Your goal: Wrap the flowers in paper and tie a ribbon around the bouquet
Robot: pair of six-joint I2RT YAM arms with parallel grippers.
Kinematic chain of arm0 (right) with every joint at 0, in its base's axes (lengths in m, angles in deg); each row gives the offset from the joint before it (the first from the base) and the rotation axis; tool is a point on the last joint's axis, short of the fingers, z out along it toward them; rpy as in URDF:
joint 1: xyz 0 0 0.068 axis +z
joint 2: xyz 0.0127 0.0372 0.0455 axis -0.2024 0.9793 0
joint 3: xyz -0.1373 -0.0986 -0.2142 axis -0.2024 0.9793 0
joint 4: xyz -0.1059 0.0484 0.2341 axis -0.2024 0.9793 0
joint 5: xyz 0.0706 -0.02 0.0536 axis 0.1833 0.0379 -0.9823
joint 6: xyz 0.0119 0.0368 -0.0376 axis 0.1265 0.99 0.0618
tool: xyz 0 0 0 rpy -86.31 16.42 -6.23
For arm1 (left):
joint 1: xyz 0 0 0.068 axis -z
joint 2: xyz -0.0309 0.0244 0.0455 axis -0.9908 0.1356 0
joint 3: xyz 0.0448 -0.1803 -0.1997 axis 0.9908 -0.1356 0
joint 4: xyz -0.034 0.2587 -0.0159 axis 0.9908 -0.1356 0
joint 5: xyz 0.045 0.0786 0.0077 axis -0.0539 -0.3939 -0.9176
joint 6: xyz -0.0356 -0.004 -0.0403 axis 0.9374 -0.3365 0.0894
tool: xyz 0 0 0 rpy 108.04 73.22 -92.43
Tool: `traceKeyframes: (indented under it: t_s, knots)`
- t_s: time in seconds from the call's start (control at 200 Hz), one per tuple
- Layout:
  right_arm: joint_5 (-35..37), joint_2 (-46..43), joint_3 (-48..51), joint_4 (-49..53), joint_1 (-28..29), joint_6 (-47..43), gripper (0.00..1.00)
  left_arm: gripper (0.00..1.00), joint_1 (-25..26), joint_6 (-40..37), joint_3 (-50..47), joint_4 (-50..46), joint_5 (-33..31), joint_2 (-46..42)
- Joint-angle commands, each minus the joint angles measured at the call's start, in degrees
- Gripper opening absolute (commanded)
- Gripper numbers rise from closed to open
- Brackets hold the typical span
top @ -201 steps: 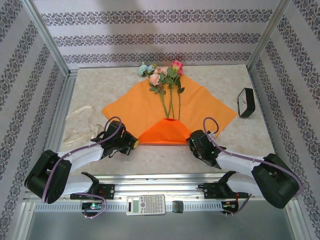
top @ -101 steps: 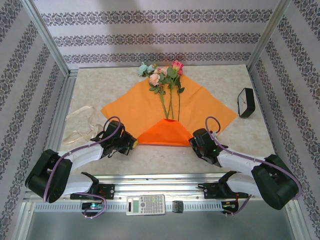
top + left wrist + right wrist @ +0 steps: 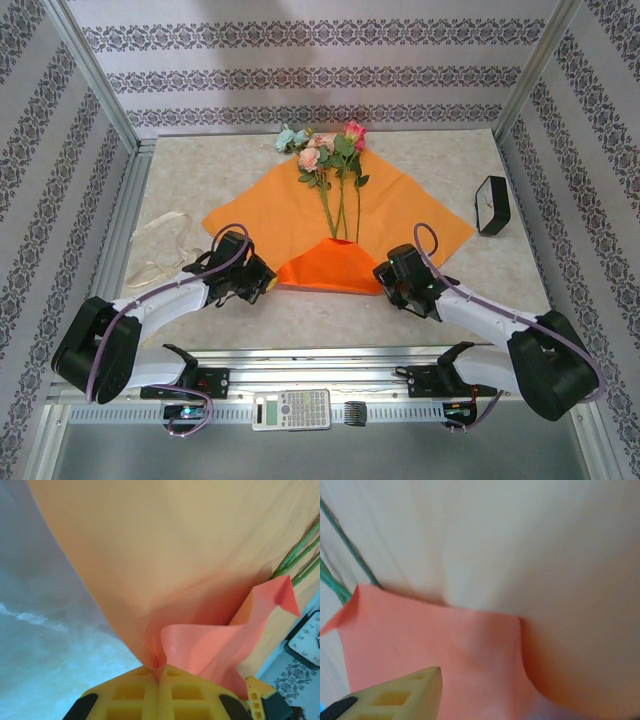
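Wrapping step, lower corner folded. The paper lies spread across the middle of the surface. The flowers rest on it, blooms toward the far edge and stems running toward the near one, where the sheet's lower corner is turned up over the stem ends as a flap. Your left tool is clamped on the paper at the flap's left end. Your right tool sits at the flap's right end; it is not gripping the sheet. The next move likely calls for carrying one side wing across the stems without dragging them askew. Open room lies along the near edge. The ribbon lies loose by the left edge, and a small clock stands by the right edge, just beside the sheet's right corner.
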Motion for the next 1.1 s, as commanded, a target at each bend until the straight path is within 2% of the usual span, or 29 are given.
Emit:
traceKeyframes:
  t_s: [0.0,0.11,0.175,0.365,0.475,0.624,0.829,1.094]
  knots:
    - [-5.12,-4.2,-6.05,18.1,1.55,-7.25,0.47,0.0,0.83,-2.49,-0.87,-4.17,-0.82,-1.04]
    - [-4.05,-7.14,-9.83,24.07,4.78,-12.31,0.45,0.0,1.26,-2.18,-0.94,-3.85,-1.12,-0.9]
    - [-5.16,-6.26,-10.88,21.66,6.8,-14.69,0.34,0.0,1.36,-2.17,-0.87,-4.06,-1.37,-0.9]
    - [-13.28,7.69,-16.65,4.19,13.32,-19.63,0.16,0.0,1.8,-1.78,-1.86,-3.58,-2.03,-0.99]
    - [-18.37,19.33,-24.39,0.27,15.39,-22.22,0.06,0.0,2.23,-1.69,-1.93,-3.38,-2.58,-0.99]
    - [-21.82,31.17,-30.78,-0.89,17.14,-21.59,0.03,0.0,2.61,-2.77,-0.84,-4.18,-3.18,-0.66]
    - [-19.69,37.3,-30.15,-1.65,17.25,-21.17,0.01,0.0,3.6,-6.2,2.32,-8.15,-3.95,-0.72]
    - [-21.11,40.22,-29.75,-3.65,17.01,-21.13,0.0,0.0,8.65,-20.79,12.9,-20.06,-6.35,1.44]
